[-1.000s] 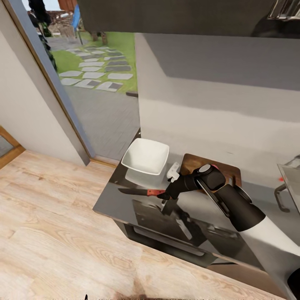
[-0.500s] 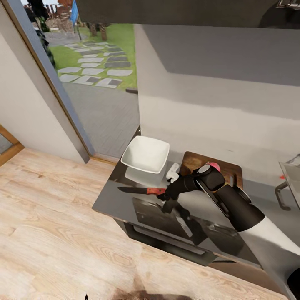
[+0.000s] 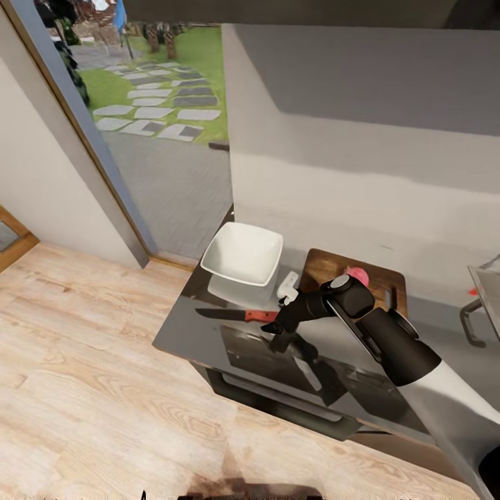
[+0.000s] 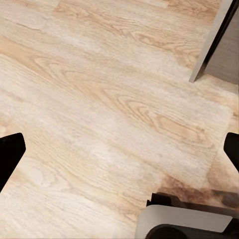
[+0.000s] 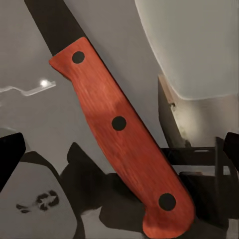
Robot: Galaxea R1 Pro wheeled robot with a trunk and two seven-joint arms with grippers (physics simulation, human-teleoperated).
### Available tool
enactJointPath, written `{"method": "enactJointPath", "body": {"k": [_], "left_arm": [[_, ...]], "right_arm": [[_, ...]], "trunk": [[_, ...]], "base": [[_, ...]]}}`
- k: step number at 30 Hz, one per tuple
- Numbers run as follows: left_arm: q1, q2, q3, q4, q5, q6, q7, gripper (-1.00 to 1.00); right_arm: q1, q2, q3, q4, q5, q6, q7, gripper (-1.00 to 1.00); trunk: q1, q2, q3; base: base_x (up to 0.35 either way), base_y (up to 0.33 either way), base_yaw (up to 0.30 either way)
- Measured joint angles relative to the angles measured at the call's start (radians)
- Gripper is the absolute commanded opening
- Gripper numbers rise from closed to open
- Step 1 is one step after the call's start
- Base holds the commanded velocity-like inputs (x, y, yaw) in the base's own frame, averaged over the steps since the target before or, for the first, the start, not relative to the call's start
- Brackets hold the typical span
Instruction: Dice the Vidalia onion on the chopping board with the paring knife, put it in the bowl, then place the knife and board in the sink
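Glossy black right arm (image 3: 389, 340) with grey round cap and white upper section.

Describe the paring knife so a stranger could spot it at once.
On the grey countertop, near its end by the glass door, sits a white bowl. The paring knife lies flat just in front of it: the one thing with a red-orange riveted handle and a dark blade.

Light wood floor (image 3: 90, 389) from 6 to 9 o'clock, grain running crosswise. Glass door (image 3: 149, 118) at 11 o'clock, with green lawn (image 3: 198, 52) and grey stepping stones (image 3: 156, 111) beyond. Pale wall (image 3: 361, 160) from 12 to 3 o'clock. Small white object (image 3: 287, 285) near centre.
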Motion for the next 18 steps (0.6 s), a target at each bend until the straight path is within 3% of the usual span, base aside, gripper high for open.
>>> {"method": "enactJointPath", "body": {"k": [18], "left_arm": [[0.000,0.000,0.000,0.000,0.000,0.000,0.000,1.00]], "right_arm": [[-0.001,-0.001,-0.001,-0.027,0.006,-0.005,0.000,1.00]], "trunk": [[0.000,-0.001,-0.024]], "base": [[0.000,0.000,0.000]]}}
